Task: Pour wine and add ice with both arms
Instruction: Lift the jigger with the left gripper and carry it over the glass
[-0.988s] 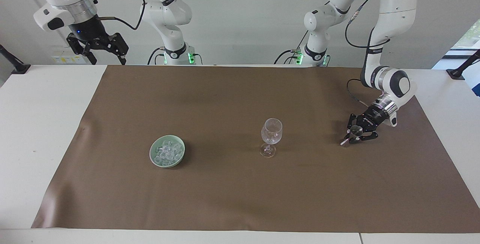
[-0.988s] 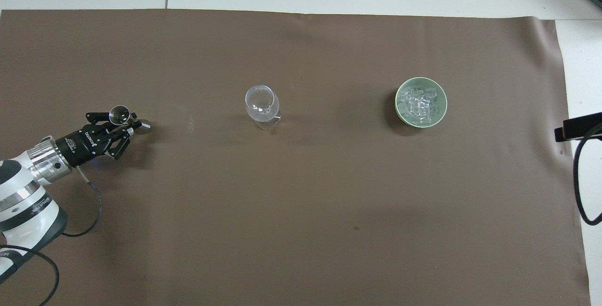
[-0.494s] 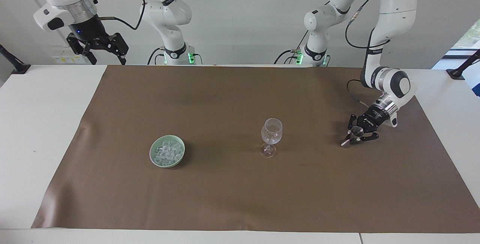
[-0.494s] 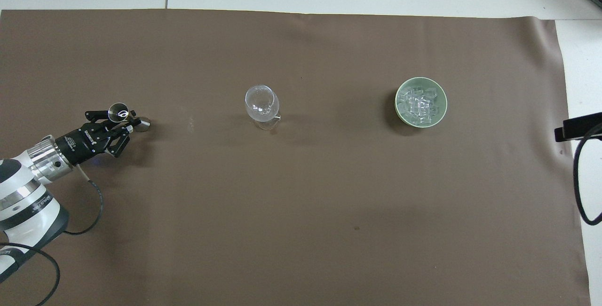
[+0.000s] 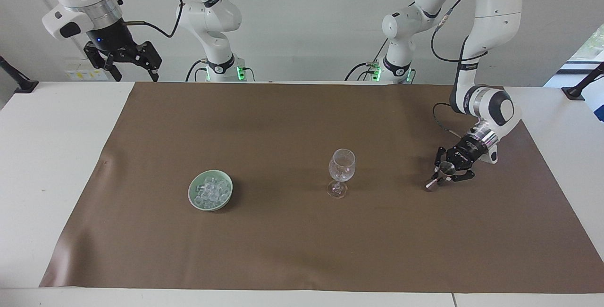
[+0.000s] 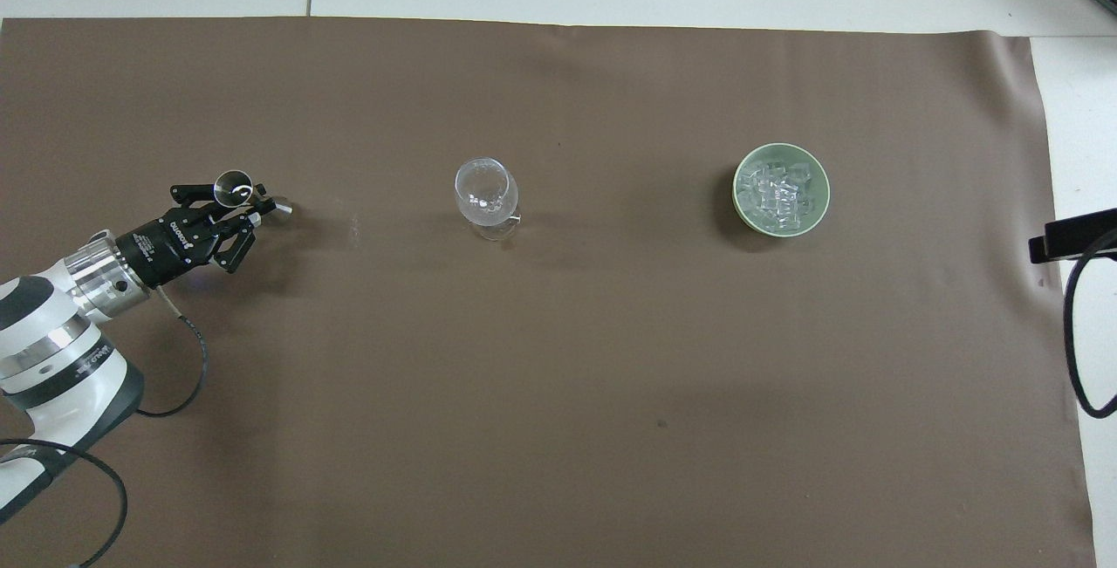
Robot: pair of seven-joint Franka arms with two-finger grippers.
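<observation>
An empty stemmed glass (image 5: 342, 165) stands upright mid-cloth; it also shows in the overhead view (image 6: 484, 193). A green bowl (image 5: 191, 194) holding the ice (image 5: 211, 189) sits toward the right arm's end, and bowl (image 6: 738, 201) and ice (image 6: 779, 193) show from overhead. My left gripper (image 5: 441, 176) is low over the cloth toward the left arm's end, shut on a small shiny metal measuring cup (image 5: 447, 169), held tilted. Gripper (image 6: 249, 204) and cup (image 6: 232, 188) show from overhead. My right gripper (image 5: 127, 64) waits open, raised over the table's right-arm end.
A brown cloth (image 5: 302, 250) covers most of the white table (image 5: 47, 156). A black cable loops beside the left wrist (image 6: 179, 359). No bottle is in view.
My left gripper has shifted a little toward the stemmed glass with the metal cup in it. The right arm, glass and bowl have not moved.
</observation>
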